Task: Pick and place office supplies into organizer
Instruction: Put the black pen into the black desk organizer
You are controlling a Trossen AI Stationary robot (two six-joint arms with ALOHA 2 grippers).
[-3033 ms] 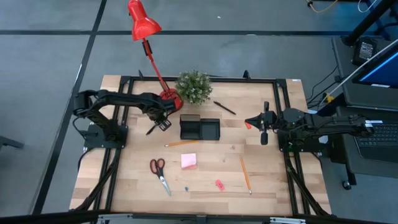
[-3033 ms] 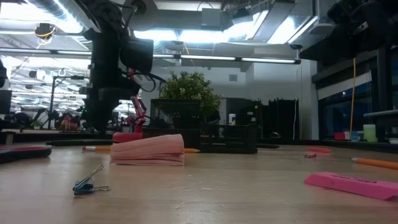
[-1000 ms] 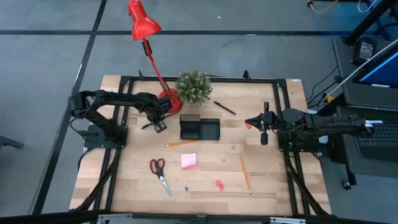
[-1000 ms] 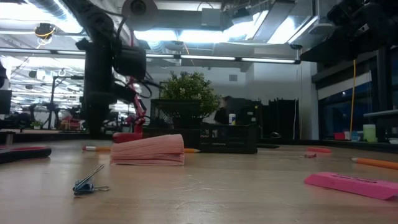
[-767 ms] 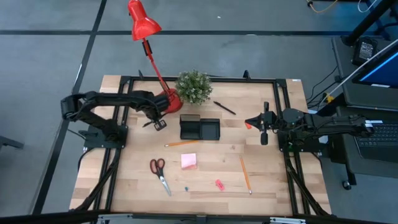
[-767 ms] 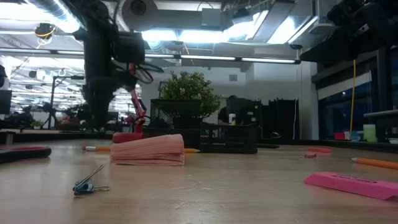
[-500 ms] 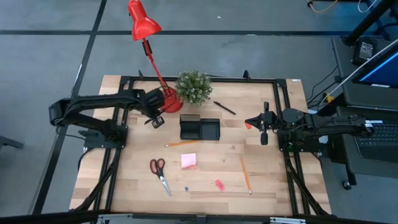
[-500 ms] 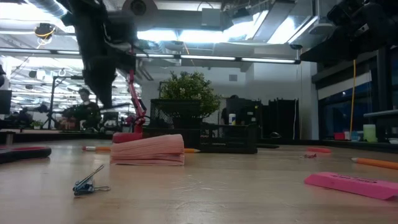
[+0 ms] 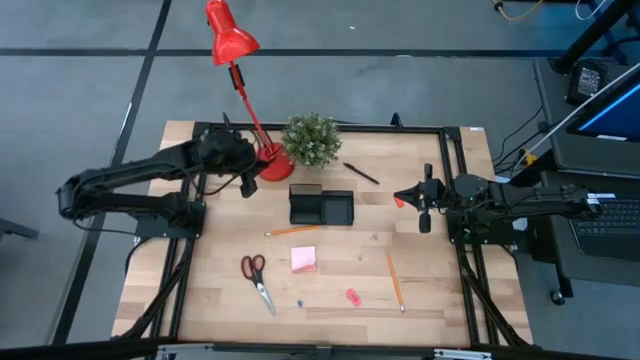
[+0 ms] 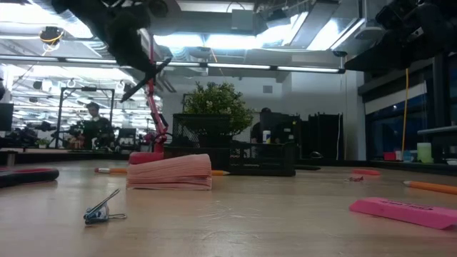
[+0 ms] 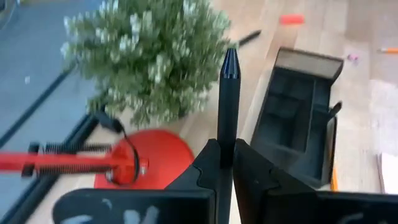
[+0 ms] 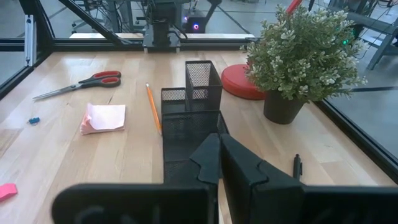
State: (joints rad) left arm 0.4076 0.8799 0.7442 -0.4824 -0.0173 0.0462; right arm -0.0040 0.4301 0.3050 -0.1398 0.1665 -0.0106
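Observation:
My left gripper (image 9: 245, 186) hangs above the table's far left part, beside the red lamp base (image 9: 272, 165), shut on a black pen (image 11: 228, 99). The black mesh organizer (image 9: 322, 207) stands on the table to its right. Red-handled scissors (image 9: 257, 280), a pink sticky pad (image 9: 304, 259), two orange pencils (image 9: 292, 230) (image 9: 395, 278), a pink bit (image 9: 352, 296) and another black pen (image 9: 362, 172) lie flat on the wood. At the right side of the table my right gripper (image 9: 424, 205) is shut on nothing. My left gripper pinches the black pen's lower shaft (image 11: 227, 140) between its two fingers. The pen lies along the fingers and sticks out well past their tips. The fingers slant downward toward the organizer. The pen (image 10: 145, 80) is lifted clear of the table, tilted.
A green potted plant (image 9: 312, 140) stands at the far edge behind the organizer, with the red lamp (image 9: 230, 35) leaning out over the floor. A small blue clip (image 10: 100, 210) lies near the front edge. A red bit (image 9: 399, 201) lies by my right gripper.
My left gripper has risen from near the table top with the pen and drawn back a little toward the far left. It has tipped from pointing steeply down to a shallower slant. The pen has gone up with it, clear of the table.

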